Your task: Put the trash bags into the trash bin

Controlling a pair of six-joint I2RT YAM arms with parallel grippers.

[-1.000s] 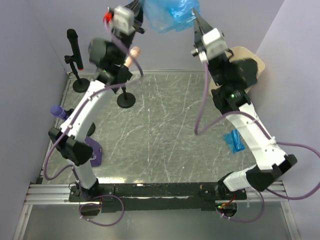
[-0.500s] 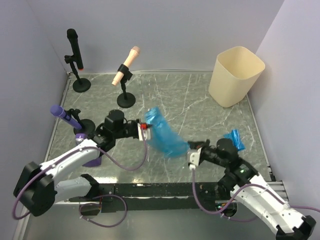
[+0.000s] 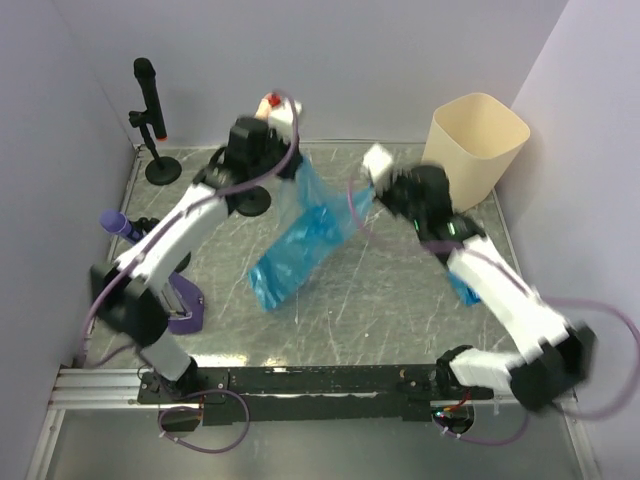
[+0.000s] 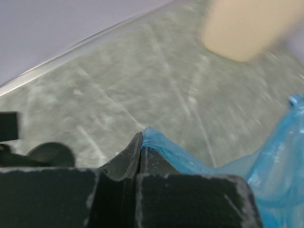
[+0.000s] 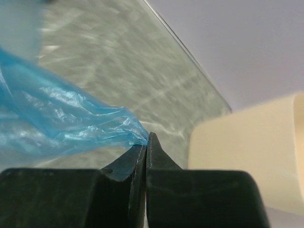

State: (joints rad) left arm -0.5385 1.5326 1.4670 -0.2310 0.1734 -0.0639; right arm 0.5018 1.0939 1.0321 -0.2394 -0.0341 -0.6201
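1. Table (image 3: pixel 330 310): grey marbled top, scratched, walled in on three sides by pale lilac panels.

2. Arms, two, white and black. The left one reaches up the left side of the table. The right one stretches from the near right corner toward the far middle (blurred in the overhead view).

3. Held trash bag (image 3: pixel 300 235): translucent blue plastic, crumpled, slung between the two grippers over the middle of the table. Its upper end is at the far side and its lower end sags toward the near left. Whether that low end touches the table cannot be told.

4. Trash bin (image 3: pixel 472 150): cream-beige, upright, mouth open upward, in the far right corner of the table close to both walls. It stands to the right of the held trash bag and apart from it.

5. Left gripper (image 4: pixel 140 145): jaws pinched tight on a corner of the held trash bag.

6. Right gripper (image 5: pixel 146 140): jaws clamped together on a twisted tip of the same bag, with the trash bin just beyond it in the right wrist view.

7. Black microphone (image 3: pixel 148 95): upright on a round-based stand, far left corner.

8. Purple microphone (image 3: pixel 118 224): tilted, at the left edge.

9. Second trash bag (image 3: pixel 461 292): small blue bundle lying on the table at the right, partly hidden under the right arm.
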